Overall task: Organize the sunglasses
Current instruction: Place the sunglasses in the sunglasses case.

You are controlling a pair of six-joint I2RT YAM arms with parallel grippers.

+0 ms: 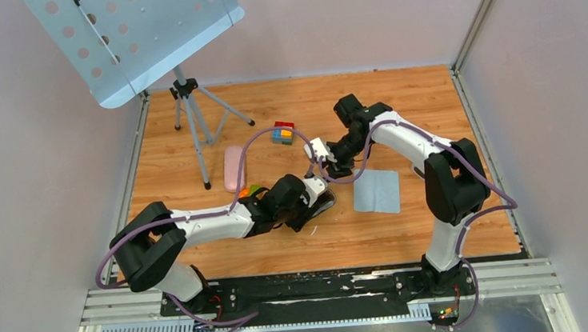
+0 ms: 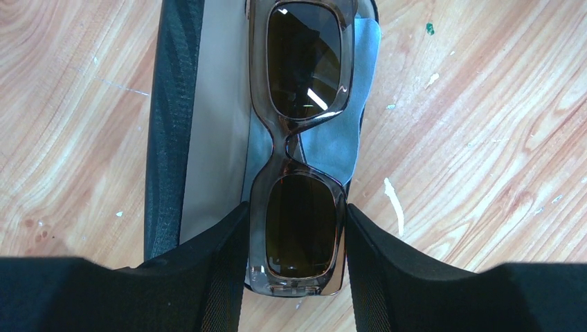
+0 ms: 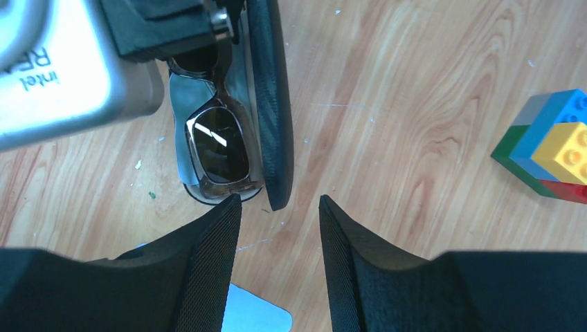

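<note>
The sunglasses (image 2: 304,90), brown-framed with dark tinted lenses, lie folded in the open black case (image 2: 169,124) on a pale blue lining cloth (image 2: 332,138). My left gripper (image 2: 296,207) is shut on the near lens end, one finger pressing each side of the frame. In the top view that gripper (image 1: 313,196) sits over the case (image 1: 329,201) at the table's middle. My right gripper (image 3: 280,200) stands open and empty just off the far end of the sunglasses (image 3: 218,149), beside the raised case lid (image 3: 273,104).
A blue cloth (image 1: 377,191) lies flat to the right of the case. A pink case (image 1: 233,167) and a stack of coloured blocks (image 1: 283,132) sit further back. More blocks (image 1: 249,191) lie by the left arm. A music stand's tripod (image 1: 190,111) stands back left.
</note>
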